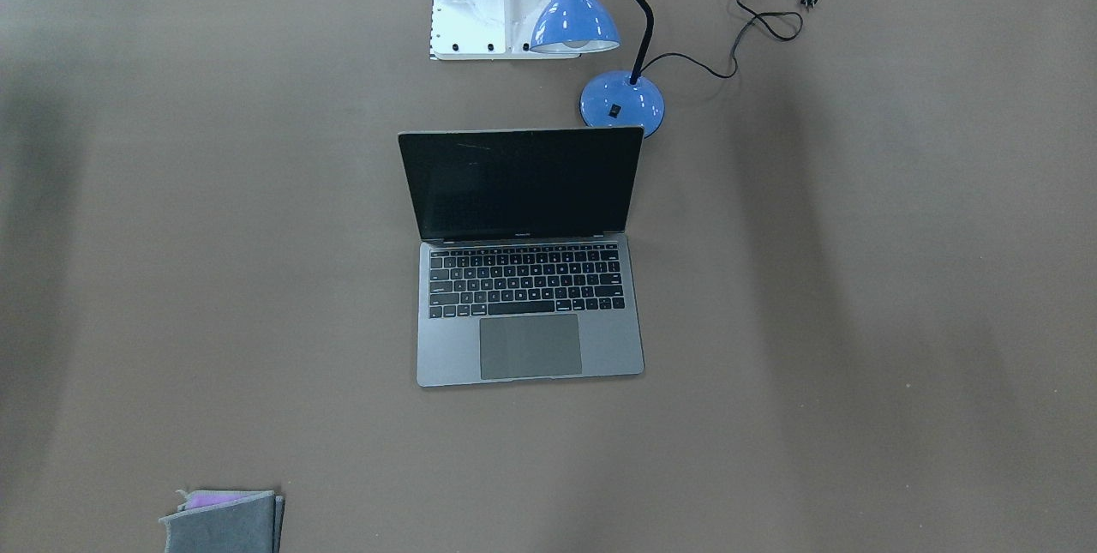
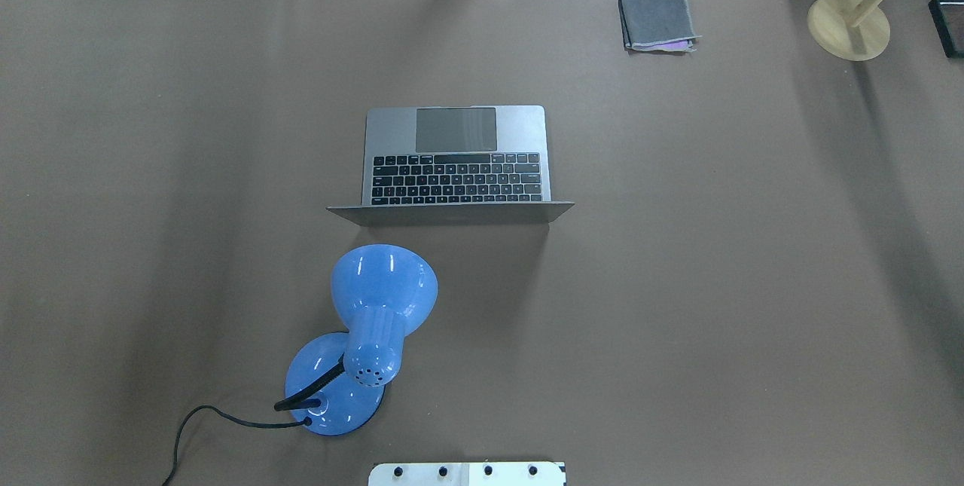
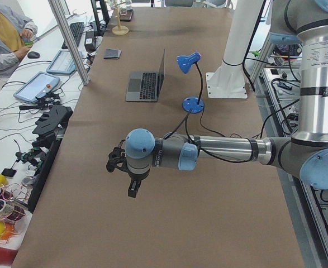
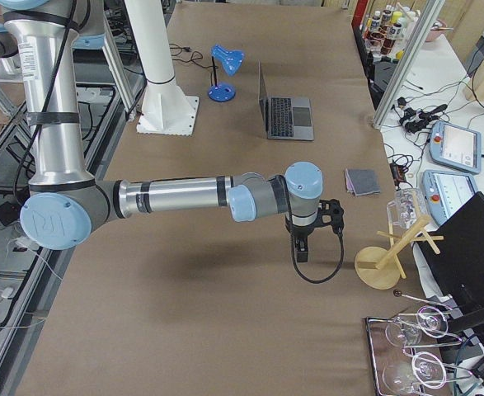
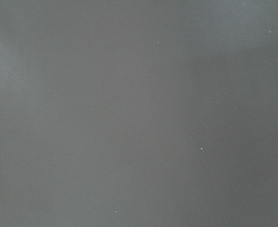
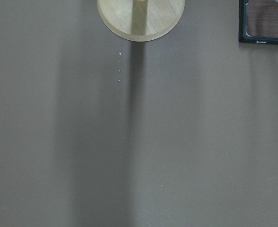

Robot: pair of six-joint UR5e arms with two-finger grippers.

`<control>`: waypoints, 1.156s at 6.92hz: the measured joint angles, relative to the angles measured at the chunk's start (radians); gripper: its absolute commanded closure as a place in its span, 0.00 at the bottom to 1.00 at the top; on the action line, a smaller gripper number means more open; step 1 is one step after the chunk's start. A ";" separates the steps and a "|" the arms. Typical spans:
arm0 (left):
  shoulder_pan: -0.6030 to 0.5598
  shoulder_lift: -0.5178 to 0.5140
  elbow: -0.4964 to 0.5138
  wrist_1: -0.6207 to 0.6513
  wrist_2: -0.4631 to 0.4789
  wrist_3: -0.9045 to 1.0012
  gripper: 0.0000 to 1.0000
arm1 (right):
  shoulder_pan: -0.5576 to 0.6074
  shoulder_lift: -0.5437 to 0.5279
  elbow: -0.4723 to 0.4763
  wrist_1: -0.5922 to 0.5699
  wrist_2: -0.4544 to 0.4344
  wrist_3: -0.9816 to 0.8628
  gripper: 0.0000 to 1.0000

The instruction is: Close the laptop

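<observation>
The space-grey laptop (image 1: pixel 529 347) stands open in the middle of the table, its dark screen upright and its keyboard facing away from the robot. It also shows in the overhead view (image 2: pixel 457 169) and both side views (image 3: pixel 144 85) (image 4: pixel 287 115). My left gripper (image 3: pixel 131 190) hangs over bare table far to the laptop's left, fingers pointing down. My right gripper (image 4: pixel 301 252) hangs over bare table far to its right. Both show only in the side views, so I cannot tell whether they are open or shut. The wrist views show neither the fingers nor the laptop.
A blue desk lamp (image 2: pixel 384 282) with a black cord stands between the robot base (image 2: pixel 467 473) and the laptop's lid. A grey felt pouch (image 2: pixel 657 21) lies at the far right. A wooden stand (image 2: pixel 849 26) is at the right end, near the right gripper.
</observation>
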 measured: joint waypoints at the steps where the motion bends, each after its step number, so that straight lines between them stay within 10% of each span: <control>1: 0.000 0.020 -0.011 -0.005 -0.003 -0.004 0.02 | 0.000 -0.001 0.001 -0.005 0.004 -0.005 0.00; 8: 0.002 0.047 -0.043 -0.036 -0.041 -0.055 0.02 | -0.041 -0.008 0.009 0.043 0.089 0.018 0.00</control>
